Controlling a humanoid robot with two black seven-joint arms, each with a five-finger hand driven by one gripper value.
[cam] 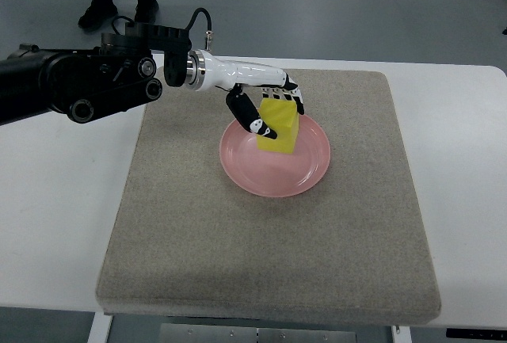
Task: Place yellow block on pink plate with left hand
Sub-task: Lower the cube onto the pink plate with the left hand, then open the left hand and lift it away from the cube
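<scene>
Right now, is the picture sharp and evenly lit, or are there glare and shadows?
Top view: sharp and evenly lit; soft sheen on the pink plate; faint shadow under the left hand holding the yellow block; the grey mat shows no glare.

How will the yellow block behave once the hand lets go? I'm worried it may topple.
The yellow rectangular block is held above the round pink plate, so it will probably drop onto it. Its flat faces make rolling unlikely. The left hand grips it without visibly squashing it, suggesting it is fairly stiff.
</scene>
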